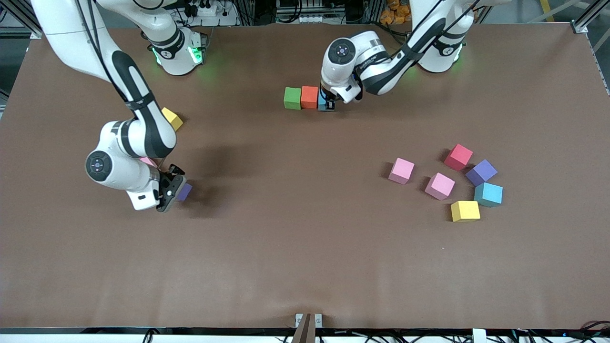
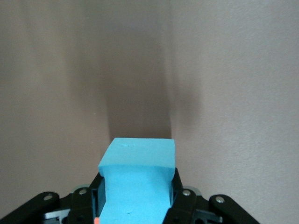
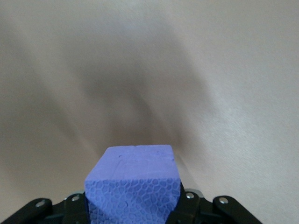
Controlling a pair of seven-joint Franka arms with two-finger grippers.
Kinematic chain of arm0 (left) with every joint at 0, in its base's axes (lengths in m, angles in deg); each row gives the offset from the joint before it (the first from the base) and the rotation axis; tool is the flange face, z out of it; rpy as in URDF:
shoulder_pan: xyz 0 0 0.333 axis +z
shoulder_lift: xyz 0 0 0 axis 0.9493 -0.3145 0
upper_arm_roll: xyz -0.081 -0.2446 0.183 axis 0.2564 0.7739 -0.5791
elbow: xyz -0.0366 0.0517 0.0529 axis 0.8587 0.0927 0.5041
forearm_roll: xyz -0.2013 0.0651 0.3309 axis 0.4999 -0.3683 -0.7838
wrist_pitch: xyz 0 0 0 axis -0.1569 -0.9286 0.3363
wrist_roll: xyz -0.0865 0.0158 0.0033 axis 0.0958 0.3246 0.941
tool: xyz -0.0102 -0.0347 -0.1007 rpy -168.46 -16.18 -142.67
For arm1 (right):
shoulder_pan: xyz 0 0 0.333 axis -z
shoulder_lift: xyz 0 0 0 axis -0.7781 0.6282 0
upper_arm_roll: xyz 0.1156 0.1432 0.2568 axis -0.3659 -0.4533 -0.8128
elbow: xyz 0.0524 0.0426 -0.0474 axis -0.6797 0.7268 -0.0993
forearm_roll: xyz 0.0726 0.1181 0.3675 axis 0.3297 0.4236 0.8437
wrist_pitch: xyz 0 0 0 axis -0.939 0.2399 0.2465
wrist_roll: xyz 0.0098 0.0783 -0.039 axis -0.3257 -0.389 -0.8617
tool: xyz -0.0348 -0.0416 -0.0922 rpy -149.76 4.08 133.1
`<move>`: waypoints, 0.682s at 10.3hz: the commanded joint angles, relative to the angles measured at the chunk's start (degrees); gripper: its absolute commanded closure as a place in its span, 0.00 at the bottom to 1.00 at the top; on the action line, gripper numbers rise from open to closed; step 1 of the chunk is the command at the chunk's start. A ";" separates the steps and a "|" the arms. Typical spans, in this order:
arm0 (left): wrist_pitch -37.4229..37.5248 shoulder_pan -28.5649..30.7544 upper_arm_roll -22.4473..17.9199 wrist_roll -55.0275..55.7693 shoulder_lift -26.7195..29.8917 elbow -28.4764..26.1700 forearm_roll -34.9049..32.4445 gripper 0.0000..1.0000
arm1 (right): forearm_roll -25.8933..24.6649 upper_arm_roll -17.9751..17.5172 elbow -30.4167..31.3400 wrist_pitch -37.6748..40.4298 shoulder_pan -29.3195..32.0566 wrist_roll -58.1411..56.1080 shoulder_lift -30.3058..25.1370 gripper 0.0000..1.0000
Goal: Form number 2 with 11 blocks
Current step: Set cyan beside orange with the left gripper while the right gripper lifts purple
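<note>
The number 2 shows only as a short row near the robots' bases: a green block (image 1: pixel 292 98), an orange block (image 1: pixel 309 96) and a light blue block (image 2: pixel 138 179) at the orange one's side. My left gripper (image 1: pixel 326 104) is shut on that light blue block, low at the table. My right gripper (image 1: pixel 174 190) is shut on a purple block (image 3: pixel 133 186) over bare table toward the right arm's end. Loose blocks lie toward the left arm's end: two pink (image 1: pixel 401 170) (image 1: pixel 439 186), red (image 1: pixel 458 156), purple (image 1: pixel 481 172), light blue (image 1: pixel 488 194) and yellow (image 1: pixel 465 211).
A yellow block (image 1: pixel 172 118) lies beside the right arm, and a pink block (image 1: pixel 147 161) peeks out under that arm's wrist. The brown table (image 1: pixel 305 247) stretches wide between the row and the front edge.
</note>
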 commanded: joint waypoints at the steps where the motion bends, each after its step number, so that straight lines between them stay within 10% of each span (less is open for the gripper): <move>1: -1.23 -0.09 -0.19 1.57 -0.02 -0.69 -2.72 0.97 | 1.19 0.46 0.40 2.69 -2.55 5.29 -2.53 0.68; 7: -1.23 -0.18 -0.19 1.57 -1.16 -0.70 -3.61 0.63 | 1.28 0.37 0.40 2.87 -6.94 13.73 -3.32 0.68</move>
